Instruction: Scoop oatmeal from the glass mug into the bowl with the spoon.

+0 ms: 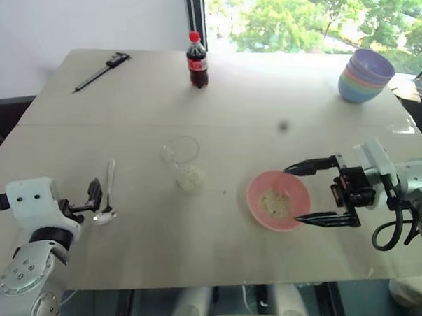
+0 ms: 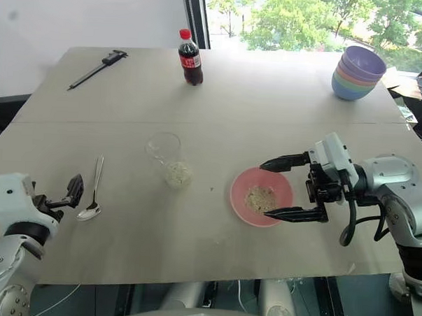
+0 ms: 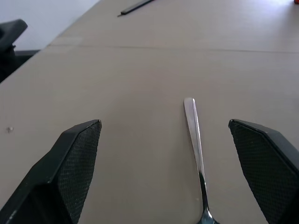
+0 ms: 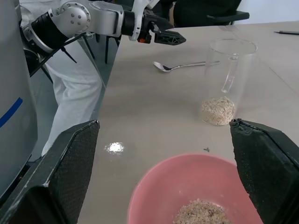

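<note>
The silver spoon point(image 1: 108, 193) lies flat on the table at the front left, its handle pointing away from me. My left gripper point(image 1: 90, 199) is open just behind its oval end, and the spoon point(image 3: 196, 144) shows between the fingers, untouched. The glass mug point(image 1: 182, 155) stands mid-table with oatmeal point(image 1: 192, 178) at its bottom. To its right sits the pink bowl point(image 1: 256, 189) holding some oatmeal point(image 1: 275, 203). My right gripper point(image 1: 293, 194) hangs open and empty over the bowl's right rim, pointing left. In the right wrist view the bowl point(image 4: 154, 183) and the mug point(image 4: 230, 70) lie ahead.
A cola bottle point(image 1: 196, 59) stands at the back centre. A black-and-metal caliper point(image 1: 103, 70) lies at the back left, and a stack of pastel bowls point(image 1: 365, 76) sits at the back right. The table's front edge runs close below both grippers.
</note>
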Motion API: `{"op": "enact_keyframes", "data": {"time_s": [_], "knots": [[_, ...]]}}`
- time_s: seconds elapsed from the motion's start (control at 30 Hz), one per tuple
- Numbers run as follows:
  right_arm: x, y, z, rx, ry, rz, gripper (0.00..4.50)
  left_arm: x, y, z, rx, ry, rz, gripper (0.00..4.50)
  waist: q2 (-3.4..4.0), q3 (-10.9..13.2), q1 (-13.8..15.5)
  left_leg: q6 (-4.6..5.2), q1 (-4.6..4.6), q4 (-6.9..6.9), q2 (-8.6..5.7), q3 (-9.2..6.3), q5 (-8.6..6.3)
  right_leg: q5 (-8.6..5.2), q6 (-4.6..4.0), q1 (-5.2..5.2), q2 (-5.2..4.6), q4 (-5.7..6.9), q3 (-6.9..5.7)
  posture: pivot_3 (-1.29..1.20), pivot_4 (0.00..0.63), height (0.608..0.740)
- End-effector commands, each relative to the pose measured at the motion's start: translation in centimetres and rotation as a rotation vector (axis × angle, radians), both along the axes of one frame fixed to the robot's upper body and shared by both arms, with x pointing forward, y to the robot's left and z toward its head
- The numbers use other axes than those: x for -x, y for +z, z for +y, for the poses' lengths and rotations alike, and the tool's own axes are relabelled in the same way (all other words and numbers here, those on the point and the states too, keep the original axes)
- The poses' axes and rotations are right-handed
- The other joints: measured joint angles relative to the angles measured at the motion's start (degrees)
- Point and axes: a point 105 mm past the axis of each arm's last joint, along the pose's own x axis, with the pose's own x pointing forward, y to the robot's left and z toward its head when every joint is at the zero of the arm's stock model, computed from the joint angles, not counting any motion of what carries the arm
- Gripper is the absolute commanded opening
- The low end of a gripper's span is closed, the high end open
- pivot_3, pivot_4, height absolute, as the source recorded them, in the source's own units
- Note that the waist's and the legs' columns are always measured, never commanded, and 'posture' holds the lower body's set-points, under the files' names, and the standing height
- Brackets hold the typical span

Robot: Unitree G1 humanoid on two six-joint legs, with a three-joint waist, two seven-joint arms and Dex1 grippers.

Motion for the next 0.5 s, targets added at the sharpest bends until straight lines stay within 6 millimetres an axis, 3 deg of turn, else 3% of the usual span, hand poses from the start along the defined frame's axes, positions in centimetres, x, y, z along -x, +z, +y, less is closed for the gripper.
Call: {"op": "enact_keyframes", "data": {"time_s": [0.03,0.5], "knots": [[0.3,0.7,0.1,-0.012,0.018,-0.05,4.49,0.1,0.3,0.5,0.013,0.019,-0.014,4.5,-0.01,0.0,0.2,0.0,0.0,0.0,0.0,0.0,0.0,0.0,0.0,0.0,0.0,0.0,-0.01,0.0,0.15,0.74],[0.0,1.1,0.6,-0.047,-0.014,-0.06,4.49,-1.9,-4.5,0.2,0.014,-0.107,0.26,4.5,-0.02,0.0,0.1,-0.01,-0.03,0.0,-0.02,0.01,0.0,0.01,0.01,-0.03,-0.15,-0.01,0.01,0.0,0.15,0.74]]}}
